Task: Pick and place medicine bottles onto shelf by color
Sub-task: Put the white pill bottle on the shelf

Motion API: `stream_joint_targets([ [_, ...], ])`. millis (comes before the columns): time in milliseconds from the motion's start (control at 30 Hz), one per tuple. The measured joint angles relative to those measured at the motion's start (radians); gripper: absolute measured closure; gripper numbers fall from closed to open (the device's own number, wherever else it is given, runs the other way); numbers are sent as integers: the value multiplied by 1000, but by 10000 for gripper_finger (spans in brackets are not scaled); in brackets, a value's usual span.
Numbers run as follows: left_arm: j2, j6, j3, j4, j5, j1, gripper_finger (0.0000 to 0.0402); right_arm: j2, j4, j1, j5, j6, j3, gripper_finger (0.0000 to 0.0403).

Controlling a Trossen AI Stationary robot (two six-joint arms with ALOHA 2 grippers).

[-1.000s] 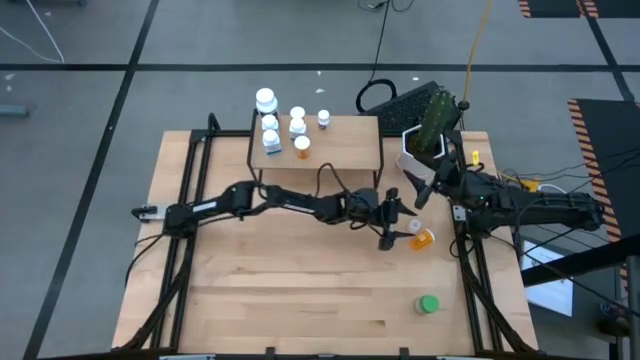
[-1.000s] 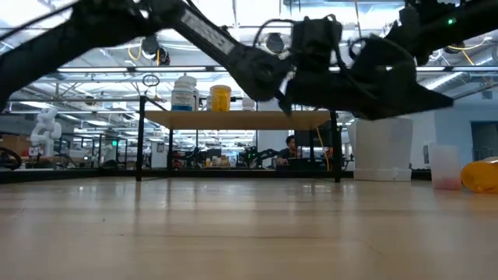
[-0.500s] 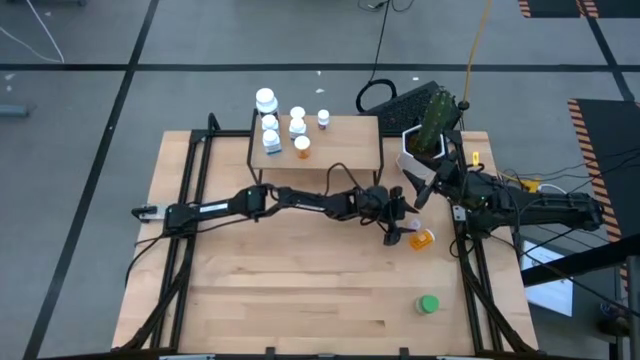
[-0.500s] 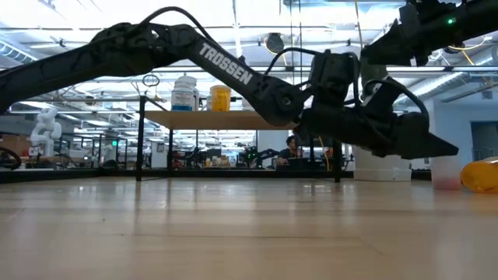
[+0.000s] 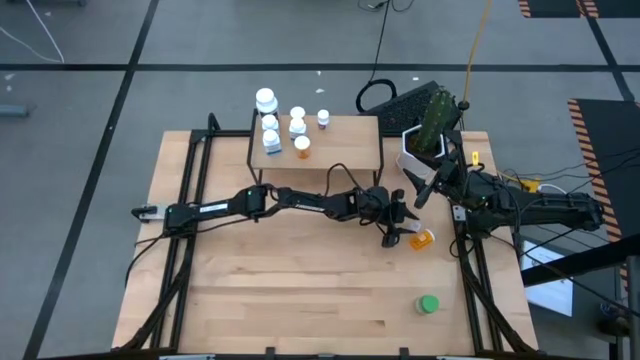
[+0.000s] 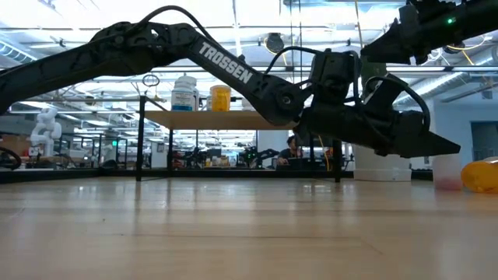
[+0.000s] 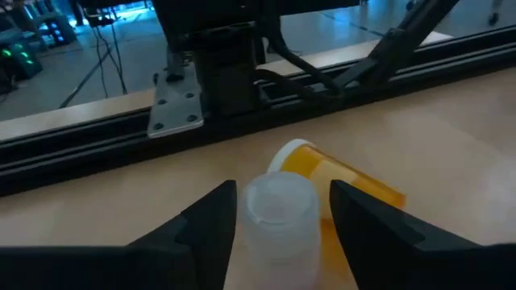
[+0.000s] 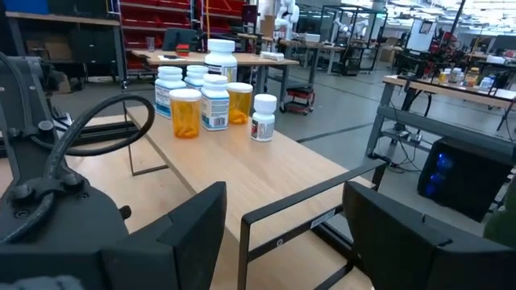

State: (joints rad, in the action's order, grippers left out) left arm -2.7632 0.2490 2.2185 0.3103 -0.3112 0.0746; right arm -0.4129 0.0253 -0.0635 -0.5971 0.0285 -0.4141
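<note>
A translucent white medicine bottle (image 7: 280,213) stands upright on the table, just behind an orange one (image 7: 347,179) lying on its side. My left gripper (image 7: 283,188) reaches level across the table with one finger on either side of the white bottle's top. A narrow gap shows at each side. A green bottle (image 5: 428,304) stands near the table's right front. The shelf (image 5: 345,140) at the far edge carries several white bottles (image 5: 268,122) and two orange bottles (image 5: 303,146). My right gripper (image 5: 420,190) waits open at the right edge.
A white pot with a cactus (image 5: 425,135) stands at the far right, close behind my right arm. A black computer case stands beyond the table. Bare wood stretches across the table's left and near parts.
My left gripper has gone down and toward the table's right edge, up to the two bottles there. It has then kept still with its fingers around the translucent bottle. The bottles have not moved.
</note>
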Motion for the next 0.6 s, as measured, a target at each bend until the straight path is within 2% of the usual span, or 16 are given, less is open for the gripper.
stream_joint_targets([
  [367,0,8,0,-1,24,1,268,0,-7,0,0,7,0,161],
  [600,51,-71,-1,-72,83,9,249,1,-2,0,0,8,0,161],
])
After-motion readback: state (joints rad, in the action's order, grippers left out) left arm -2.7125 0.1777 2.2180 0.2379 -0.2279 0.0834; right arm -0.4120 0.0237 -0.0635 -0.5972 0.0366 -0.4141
